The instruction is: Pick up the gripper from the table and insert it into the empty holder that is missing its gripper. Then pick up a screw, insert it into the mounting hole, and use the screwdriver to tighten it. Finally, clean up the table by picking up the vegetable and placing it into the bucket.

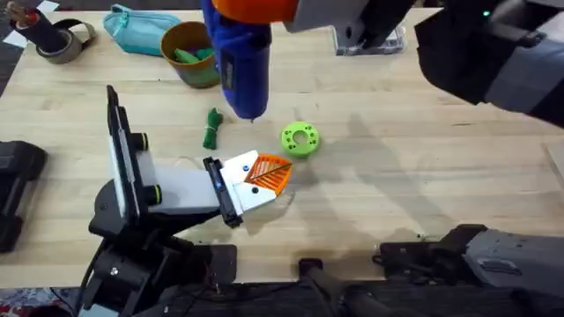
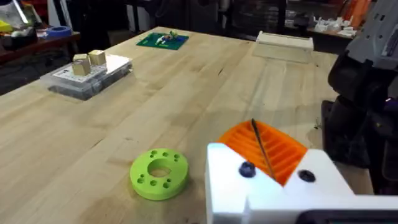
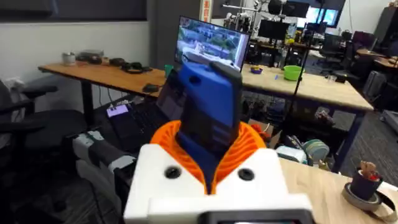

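Closest under the overhead camera, the right hand hangs high above the desk, its orange pads clamped on the fat blue screwdriver, which points down toward the wood. In the right wrist view the same blue body sits upright between the orange ribbed pads.

Take the bright-green disc as the landmark. The screwdriver's lower end shows just beside it, on its far-left side. The left hand rests low near the disc, on its near-left side; its white fingers with orange pads look drawn together around a thin dark rod. The vegetable lies on the wood well left of the disc. The bucket stands farther off, beyond the vegetable, with green pieces inside.
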Controlling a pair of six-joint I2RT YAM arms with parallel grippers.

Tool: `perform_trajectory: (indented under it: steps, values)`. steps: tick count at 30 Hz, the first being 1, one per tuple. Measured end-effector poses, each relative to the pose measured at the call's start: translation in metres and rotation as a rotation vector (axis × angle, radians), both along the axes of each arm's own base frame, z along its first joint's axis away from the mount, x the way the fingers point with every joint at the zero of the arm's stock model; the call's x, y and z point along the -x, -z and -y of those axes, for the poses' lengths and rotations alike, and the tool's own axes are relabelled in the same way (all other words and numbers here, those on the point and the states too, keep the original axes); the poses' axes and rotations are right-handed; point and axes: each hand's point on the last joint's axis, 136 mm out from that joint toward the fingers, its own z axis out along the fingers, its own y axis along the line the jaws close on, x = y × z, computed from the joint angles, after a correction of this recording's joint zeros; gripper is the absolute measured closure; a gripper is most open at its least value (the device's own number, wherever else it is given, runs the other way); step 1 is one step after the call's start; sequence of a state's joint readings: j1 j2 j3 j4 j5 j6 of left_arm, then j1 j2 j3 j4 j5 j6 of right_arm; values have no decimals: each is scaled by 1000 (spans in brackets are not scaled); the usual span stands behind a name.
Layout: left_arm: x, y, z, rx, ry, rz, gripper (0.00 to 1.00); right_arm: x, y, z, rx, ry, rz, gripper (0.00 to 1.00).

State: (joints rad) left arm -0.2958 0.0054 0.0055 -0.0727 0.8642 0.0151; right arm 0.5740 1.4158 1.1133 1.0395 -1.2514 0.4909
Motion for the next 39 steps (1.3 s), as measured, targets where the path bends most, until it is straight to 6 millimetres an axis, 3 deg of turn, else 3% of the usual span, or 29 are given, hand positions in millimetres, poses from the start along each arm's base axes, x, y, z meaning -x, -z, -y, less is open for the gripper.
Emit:
perform_trajectory:
  steps: [13,39]
  values:
    - [0,0,0,0,0,0,996,9,21,-2,-5,-22,11,976]
    - [0,0,0,0,0,0,996,27,35,-12,4,-79,20,977]
